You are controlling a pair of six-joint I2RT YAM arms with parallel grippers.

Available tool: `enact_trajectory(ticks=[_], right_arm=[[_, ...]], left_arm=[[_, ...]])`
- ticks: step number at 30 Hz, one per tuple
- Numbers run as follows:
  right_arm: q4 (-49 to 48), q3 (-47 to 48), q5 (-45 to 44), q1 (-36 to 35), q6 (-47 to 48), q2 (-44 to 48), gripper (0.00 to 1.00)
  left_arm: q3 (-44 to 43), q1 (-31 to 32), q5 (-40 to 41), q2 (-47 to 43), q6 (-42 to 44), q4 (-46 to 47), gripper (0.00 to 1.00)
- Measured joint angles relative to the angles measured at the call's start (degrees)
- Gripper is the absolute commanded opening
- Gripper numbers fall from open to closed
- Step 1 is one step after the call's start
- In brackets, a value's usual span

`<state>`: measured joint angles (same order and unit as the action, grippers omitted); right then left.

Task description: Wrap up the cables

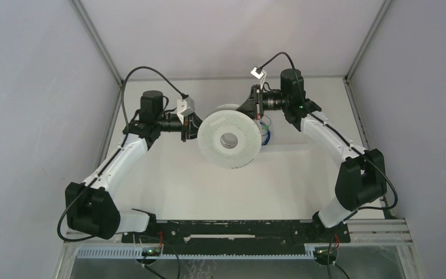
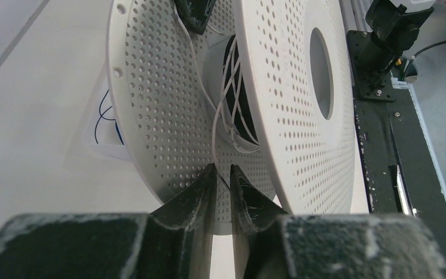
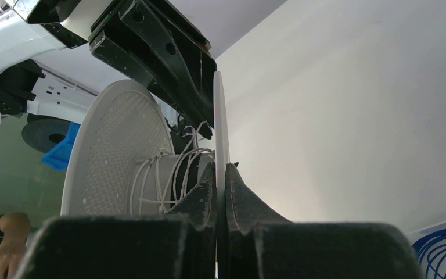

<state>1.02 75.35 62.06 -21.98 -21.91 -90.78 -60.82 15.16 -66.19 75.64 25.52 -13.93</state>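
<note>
A white perforated spool point(image 1: 215, 138) hangs above the table between both arms. My right gripper point(image 3: 221, 165) is shut on the thin rim of one flange point(image 3: 219, 116) and shows at the spool's right side point(image 1: 256, 110). Thin pale cables point(image 3: 162, 174) lie in loose crossing turns round the hub. One strand of cable point(image 2: 215, 125) drops from the hub to the tip of my left gripper point(image 2: 223, 170). Its jaws stand a narrow gap apart between the two flanges, and the strand runs on past the left fingertip across the gap. From above, the left gripper point(image 1: 193, 128) sits at the spool's left edge.
A coil of blue wire point(image 1: 265, 132) lies on the table under the spool, also seen as blue wire point(image 3: 441, 250) at lower right. The black base rail point(image 1: 238, 229) runs along the near edge. Enclosure walls close in left, right and back. A person's hand point(image 3: 3, 247) shows outside.
</note>
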Motion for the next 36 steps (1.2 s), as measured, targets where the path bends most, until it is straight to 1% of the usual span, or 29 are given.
enact_trajectory(ticks=[3, 11, 14, 27, 36], right_arm=[[0.00, 0.00, 0.42, -0.02, 0.79, -0.17, 0.00], [0.09, 0.00, 0.87, -0.17, 1.22, -0.52, 0.00], [0.11, 0.00, -0.28, -0.02, 0.92, -0.57, 0.00], [0.11, 0.00, -3.02, -0.24, 0.74, -0.63, 0.00], [0.07, 0.00, -2.12, -0.31, -0.96, -1.51, 0.00]], left_arm=[[-0.02, -0.02, -0.31, 0.00, 0.61, -0.85, 0.26], [-0.28, -1.33, -1.88, 0.02, 2.54, -3.93, 0.26], [-1.29, -2.71, -1.11, 0.59, 4.04, -5.62, 0.26], [-3.30, -4.83, 0.11, 2.05, 6.71, -9.46, 0.26], [-5.84, -8.79, 1.51, 2.05, 8.66, -11.85, 0.30]])
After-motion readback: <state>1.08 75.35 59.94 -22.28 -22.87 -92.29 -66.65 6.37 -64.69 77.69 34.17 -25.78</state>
